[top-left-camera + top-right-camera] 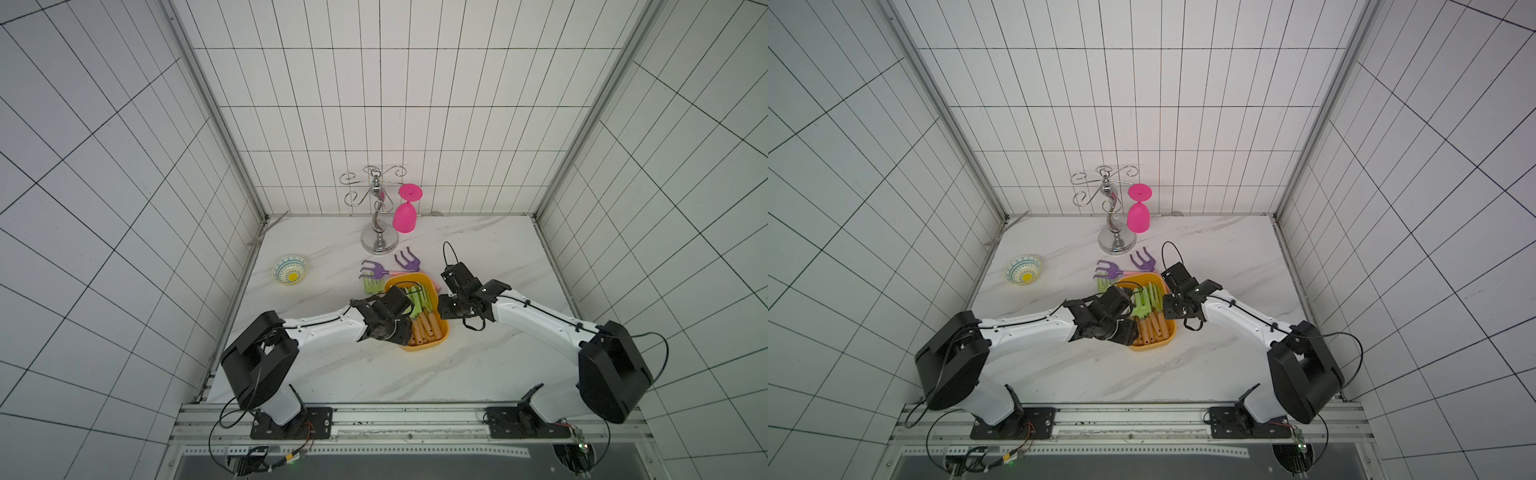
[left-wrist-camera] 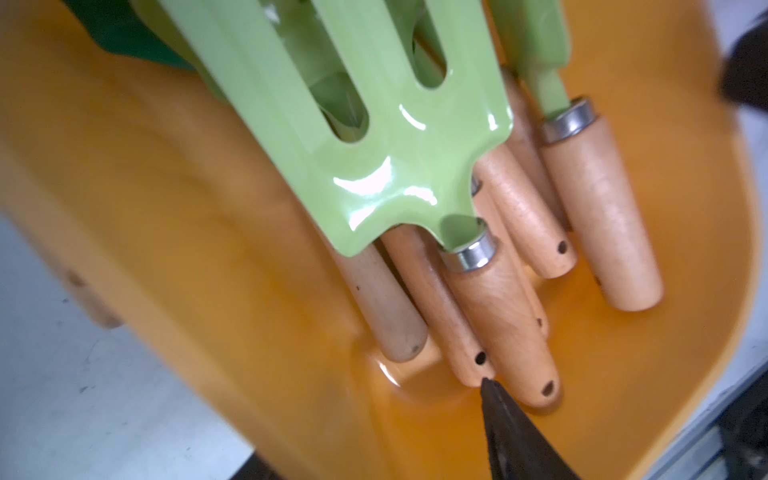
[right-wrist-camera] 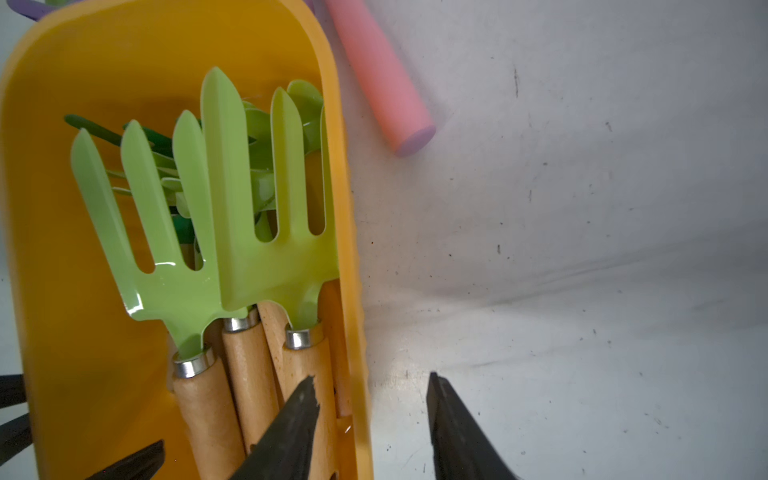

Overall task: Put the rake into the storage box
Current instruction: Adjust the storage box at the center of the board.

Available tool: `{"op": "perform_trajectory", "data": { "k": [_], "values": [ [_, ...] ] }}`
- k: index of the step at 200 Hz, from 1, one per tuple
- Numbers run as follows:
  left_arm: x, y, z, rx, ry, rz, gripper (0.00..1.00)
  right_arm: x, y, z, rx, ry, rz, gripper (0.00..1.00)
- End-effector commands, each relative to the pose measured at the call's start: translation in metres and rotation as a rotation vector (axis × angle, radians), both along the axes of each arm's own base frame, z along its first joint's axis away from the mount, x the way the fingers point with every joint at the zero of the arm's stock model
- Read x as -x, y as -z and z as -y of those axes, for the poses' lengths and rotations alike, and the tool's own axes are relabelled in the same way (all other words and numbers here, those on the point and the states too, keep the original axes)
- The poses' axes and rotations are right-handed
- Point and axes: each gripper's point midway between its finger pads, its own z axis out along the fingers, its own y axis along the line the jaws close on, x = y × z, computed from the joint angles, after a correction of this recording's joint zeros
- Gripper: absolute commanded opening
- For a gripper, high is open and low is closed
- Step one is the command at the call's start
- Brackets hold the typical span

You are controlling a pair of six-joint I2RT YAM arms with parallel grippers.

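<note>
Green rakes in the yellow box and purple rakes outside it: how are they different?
The light green rakes have wooden handles with metal rings; the purple rakes have pink handles. The green ones lie stacked inside the yellow-orange plastic storage box; the purple ones lie on the marble table. All have prongs.

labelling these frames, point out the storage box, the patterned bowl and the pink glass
storage box (image 3: 124,54): right wrist view, bare inner wall
patterned bowl (image 1: 290,269): a top view, yellow centre
pink glass (image 1: 404,218): a top view, its cup
</note>
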Motion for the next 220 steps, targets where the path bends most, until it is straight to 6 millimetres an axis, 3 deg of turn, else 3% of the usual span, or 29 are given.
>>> {"op": "perform_trajectory", "data": {
  "k": [1, 28, 52, 93, 136, 170, 191, 220],
  "values": [
    [-0.016, -0.055, -0.007, 0.035, -0.045, 0.140, 0.67, 0.004, 0.019, -0.002, 0.023, -0.040, -0.039, 0.43],
    [-0.037, -0.097, -0.036, 0.047, -0.177, 0.258, 0.69, 0.003, 0.033, -0.002, 0.060, -0.036, -0.066, 0.31],
    [-0.056, -0.105, -0.065, 0.078, -0.314, 0.279, 0.70, 0.004, 0.036, 0.003, 0.102, -0.027, -0.057, 0.22],
    [-0.072, -0.068, -0.086, 0.017, -0.378, 0.190, 0.69, 0.018, 0.037, 0.010, 0.147, -0.013, -0.055, 0.12],
    [-0.079, -0.016, -0.074, -0.077, -0.368, 0.005, 0.67, 0.039, 0.034, 0.017, 0.165, 0.023, -0.069, 0.09],
    [-0.087, 0.003, -0.069, -0.083, -0.385, -0.015, 0.66, 0.047, 0.029, 0.031, 0.175, 0.071, -0.049, 0.09],
    [-0.092, 0.012, -0.064, -0.084, -0.377, -0.021, 0.66, 0.050, 0.020, 0.030, 0.151, 0.063, -0.039, 0.15],
    [-0.096, 0.027, -0.061, -0.119, -0.370, -0.047, 0.64, 0.049, 0.003, 0.026, 0.117, 0.051, -0.013, 0.35]
  ]
}}
